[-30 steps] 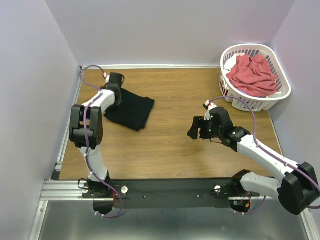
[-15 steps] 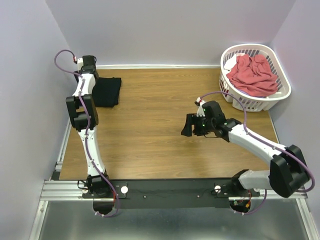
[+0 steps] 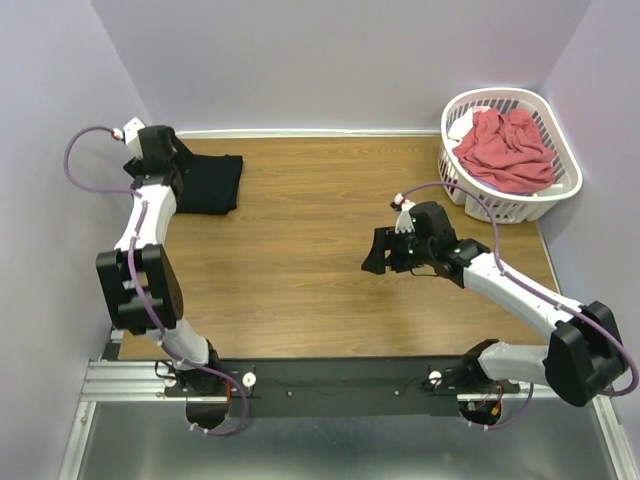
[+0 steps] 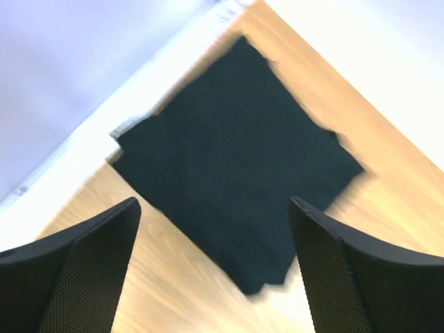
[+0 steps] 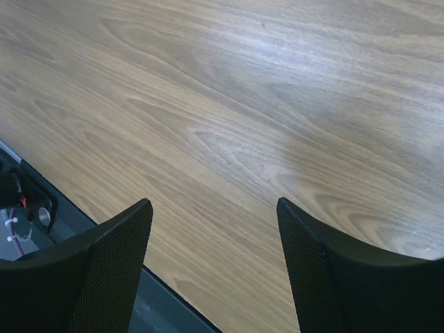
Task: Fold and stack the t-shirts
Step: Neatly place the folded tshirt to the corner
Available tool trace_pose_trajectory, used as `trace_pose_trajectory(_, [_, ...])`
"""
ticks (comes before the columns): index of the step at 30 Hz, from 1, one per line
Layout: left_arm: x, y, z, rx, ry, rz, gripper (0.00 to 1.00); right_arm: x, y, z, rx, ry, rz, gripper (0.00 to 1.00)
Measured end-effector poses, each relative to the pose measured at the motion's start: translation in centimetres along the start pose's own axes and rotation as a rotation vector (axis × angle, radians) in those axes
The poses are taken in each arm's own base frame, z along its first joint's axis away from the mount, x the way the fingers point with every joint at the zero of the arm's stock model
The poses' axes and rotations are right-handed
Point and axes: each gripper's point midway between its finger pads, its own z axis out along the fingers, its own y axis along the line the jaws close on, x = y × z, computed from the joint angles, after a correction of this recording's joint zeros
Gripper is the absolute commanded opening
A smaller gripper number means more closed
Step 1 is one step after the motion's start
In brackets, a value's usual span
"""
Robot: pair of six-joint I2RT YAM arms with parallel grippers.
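Left pincer [image 4: 213, 202] stands wide open with nothing between its fingers [image 4: 90, 270], hanging over the black shirt [image 4: 236, 173]; the cloth lies below and ahead of the tips and seems clear of them, though the blurred wrist view does not settle whether one tip brushes it; from above, this pincer sits at the shirt's left edge, in the far left corner of the bench [image 3: 300, 240]. Right pincer [image 5: 213, 202] is open and empty too, over bare wood near the middle of the bench, well apart from both shirts.

The black shirt is folded into a flat, roughly four-sided pad, matte and soft, its edges a little ragged; one side runs close along the white strip [image 4: 69, 166] at the foot of the wall [image 3: 350, 60]. The red shirt [image 3: 505, 150] lies crumpled in a heap inside the basket [image 3: 455, 180] at the far right corner of the bench; it is coral, deeply creased, and fills most of the basket.

The basket is white plastic, oval, with slotted walls; the bench top is smooth brown wood grain; the fingers are black, broad and tapering, with fine mesh-textured pads; the arms [image 3: 520, 290] are white with black joints, a purple cable [image 3: 85, 150] looping along each.

One black shirt, one red shirt and some white cloth; one basket; two arms; two pincers, with two fingers on each.
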Motion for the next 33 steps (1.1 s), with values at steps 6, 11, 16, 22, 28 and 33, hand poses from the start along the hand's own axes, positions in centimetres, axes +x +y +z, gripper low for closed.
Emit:
trace_pose_trajectory(6, [7.2,-0.7,-1.9,0.211,0.094,-0.218,0.95,-0.4,0.7,-1.4,-0.027,-0.047,-0.029,0.89])
trace_pose_trajectory(11, [14.0,0.4,-1.0,0.204,0.242,-0.326,0.79,0.2,0.5,-1.9,-0.025,-0.056,-0.033,0.92])
trace_pose_trajectory(16, [12.4,-0.6,-0.1,0.221,0.178,-0.439,0.67,0.4,0.0,-1.9,-0.005,-0.058,-0.036,0.92])
trace_pose_trajectory(22, [11.6,-0.6,1.3,0.206,0.133,-0.568,0.7,0.4,-0.2,-1.9,0.009,-0.061,-0.043,0.92])
trace_pose_trajectory(28, [14.4,0.6,2.1,0.146,0.18,-0.64,0.7,0.5,-0.5,-1.9,0.023,-0.058,-0.05,0.92])
trace_pose_trajectory(33, [14.5,0.7,3.0,0.13,0.175,-0.646,0.6,0.6,-0.8,-1.7,0.03,-0.05,-0.055,0.92])
